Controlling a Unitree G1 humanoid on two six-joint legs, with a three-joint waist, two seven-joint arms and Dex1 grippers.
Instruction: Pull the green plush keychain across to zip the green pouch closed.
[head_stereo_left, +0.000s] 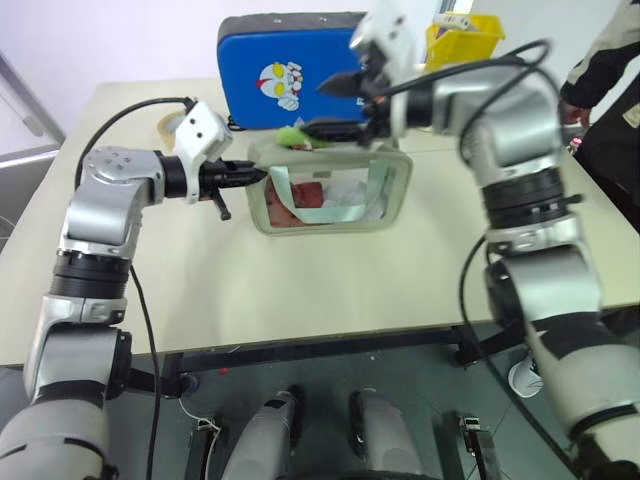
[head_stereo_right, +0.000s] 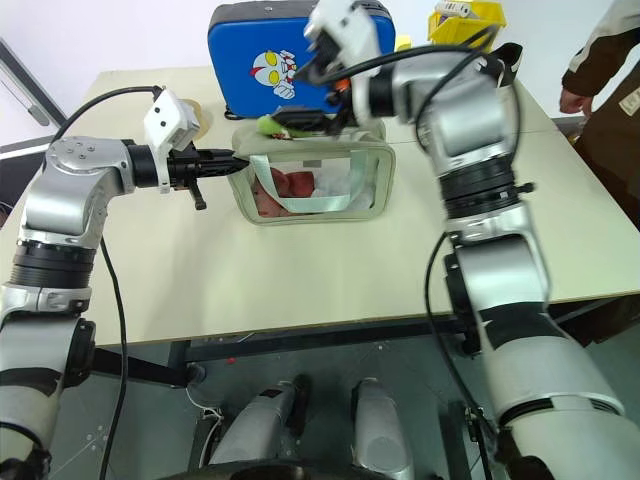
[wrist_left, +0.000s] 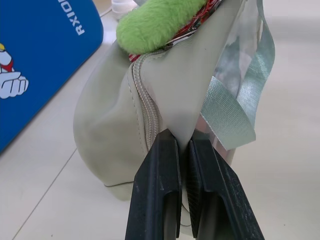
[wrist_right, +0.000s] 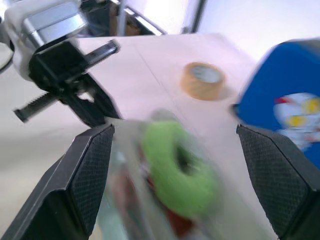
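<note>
- Pouch first: the green pouch (head_stereo_left: 330, 190) stands upright on the table (head_stereo_left: 330, 285), clear window facing the camera, green strap (head_stereo_left: 330, 212) draped over the window
- Left gripper (head_stereo_left: 255, 174) comes in level from the pouch's left end, jaws pinched tight on that end's fabric; the left wrist view shows the two black fingers (wrist_left: 157, 190) clamped on the corner just beside the zipper (wrist_left: 148, 117)
- Green plush keychain (head_stereo_right: 272, 124) sits on the pouch's top edge, at the left end, close above the left gripper's pinch
- Right gripper (head_stereo_left: 342, 105) hangs above the pouch top, jaws spread wide, holding nothing
- From the right wrist view the keychain lies between the two open fingers (wrist_right: 82, 185) but beyond them, not touching either
- Blue case (head_stereo_left: 285, 70) stands just behind the pouch; a tape roll (wrist_right: 202, 80) lies farther left on the table
</note>
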